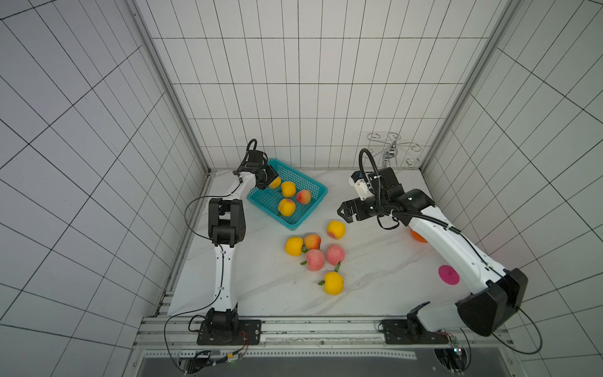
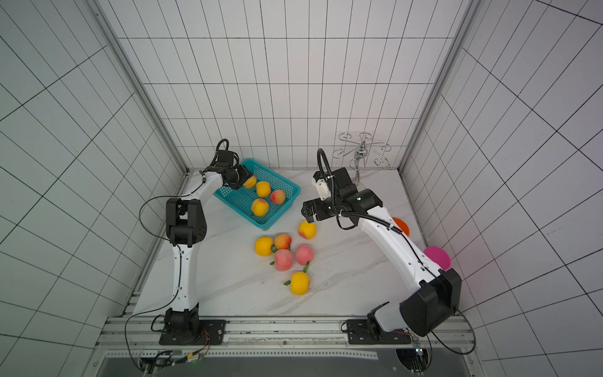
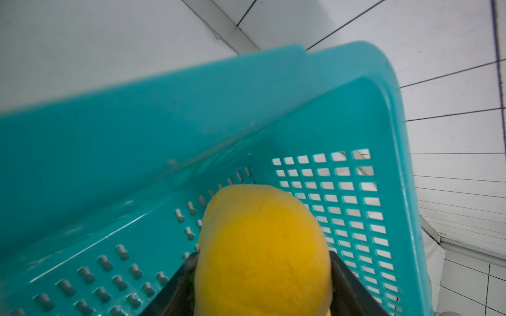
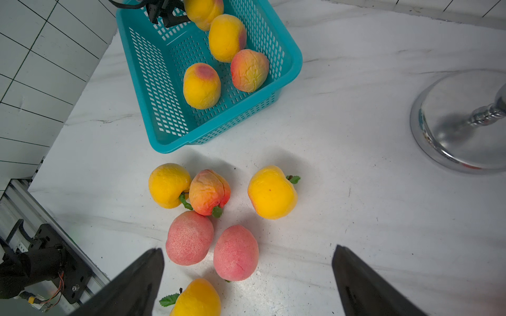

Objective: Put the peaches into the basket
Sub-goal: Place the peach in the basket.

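Yellow peach (image 3: 260, 235) is clamped between the fingers of the left hand (image 3: 264, 276), low inside the far left corner of the basket (image 4: 232, 120) and close to its wall. Three peaches (image 1: 288, 188) lie loose in the basket, the nearest just beside the held one. Released here, it may knock that neighbour, or the fingers may hook the rim on the way out and drag the light basket. Six more peaches (image 1: 315, 259) lie on the surface (image 1: 375, 271), five of them bunched with their leaves touching. The right hand (image 1: 342, 212), spread wide and empty, hovers near the lone peach (image 1: 336, 229) on the right. A descent that lands off-centre could send it rolling.
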Available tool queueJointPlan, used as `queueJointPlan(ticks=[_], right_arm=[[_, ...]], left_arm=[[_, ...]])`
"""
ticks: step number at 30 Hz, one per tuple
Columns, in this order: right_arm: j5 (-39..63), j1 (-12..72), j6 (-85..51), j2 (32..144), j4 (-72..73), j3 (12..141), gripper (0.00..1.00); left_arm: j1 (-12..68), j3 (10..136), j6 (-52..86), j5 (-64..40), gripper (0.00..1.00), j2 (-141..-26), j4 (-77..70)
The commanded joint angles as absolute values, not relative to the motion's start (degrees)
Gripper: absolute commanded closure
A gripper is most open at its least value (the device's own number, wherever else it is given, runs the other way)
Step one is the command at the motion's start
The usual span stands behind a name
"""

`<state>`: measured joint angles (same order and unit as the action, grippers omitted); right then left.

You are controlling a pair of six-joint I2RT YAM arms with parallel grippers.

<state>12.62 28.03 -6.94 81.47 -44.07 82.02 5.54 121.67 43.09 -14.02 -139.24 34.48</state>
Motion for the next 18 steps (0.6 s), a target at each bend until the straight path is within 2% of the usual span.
queueJointPlan(ticks=[1, 13, 18], right_arm=[[12.9, 27.6, -5.7, 80.5, -44.0, 82.1, 0.00], [11.6, 27.0, -5.3, 81.3, -44.5, 82.7, 0.01], [8.4, 26.8, -4.1, 83.2, -47.7, 84.2, 0.01]], left_arm=[[6.1, 123.0, 43.7, -14.0, 0.34, -140.7, 34.1], [6.4, 122.5, 41.2, -14.8, 0.13, -138.5, 34.6], [6.8, 120.2, 40.1, -15.1, 0.12, -134.8, 34.7]])
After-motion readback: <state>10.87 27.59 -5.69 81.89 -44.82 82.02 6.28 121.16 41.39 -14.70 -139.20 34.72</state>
